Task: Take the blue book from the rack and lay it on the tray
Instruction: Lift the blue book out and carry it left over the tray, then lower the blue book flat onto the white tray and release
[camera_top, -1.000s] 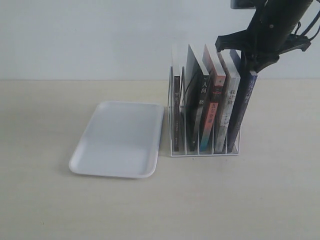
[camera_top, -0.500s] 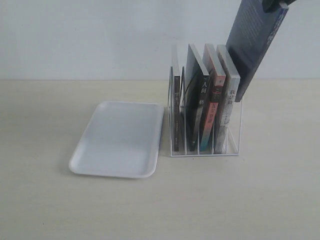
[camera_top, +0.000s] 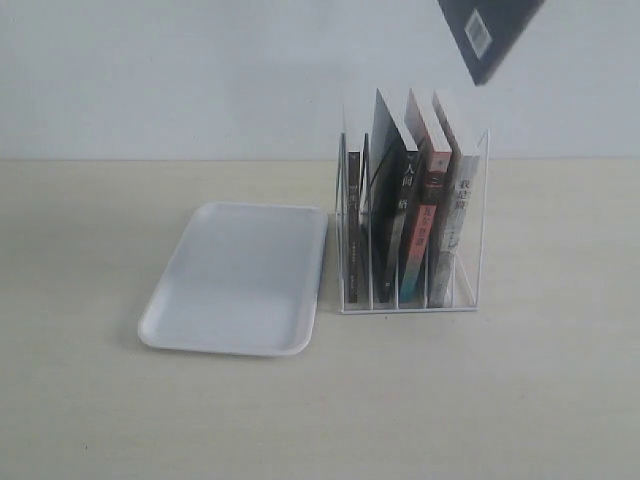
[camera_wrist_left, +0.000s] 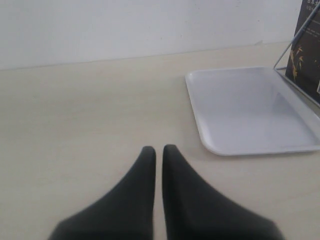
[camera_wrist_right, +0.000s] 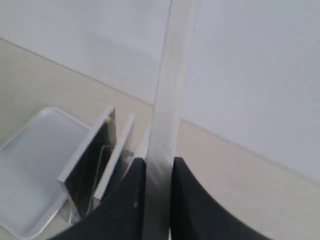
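Note:
The blue book (camera_top: 490, 30) hangs high above the rack (camera_top: 410, 290), only its lower corner with a barcode showing at the top edge of the exterior view. In the right wrist view my right gripper (camera_wrist_right: 159, 162) is shut on the blue book's pale page edge (camera_wrist_right: 167, 100), with the rack (camera_wrist_right: 95, 165) and tray (camera_wrist_right: 30, 170) below. The white tray (camera_top: 240, 280) lies flat to the left of the rack. My left gripper (camera_wrist_left: 158, 150) is shut and holds nothing, low over the table beside the tray (camera_wrist_left: 250, 110). Neither arm shows in the exterior view.
Three books (camera_top: 425, 210) stand in the rack's slots, plus a thin dark one (camera_top: 353, 200) at its left end; the rightmost slot is vacant. A pale wall rises behind the beige table (camera_top: 150, 420).
The blue book has risen out of the rack's rightmost slot, up to the top edge of the exterior view. The right arm has left that view.

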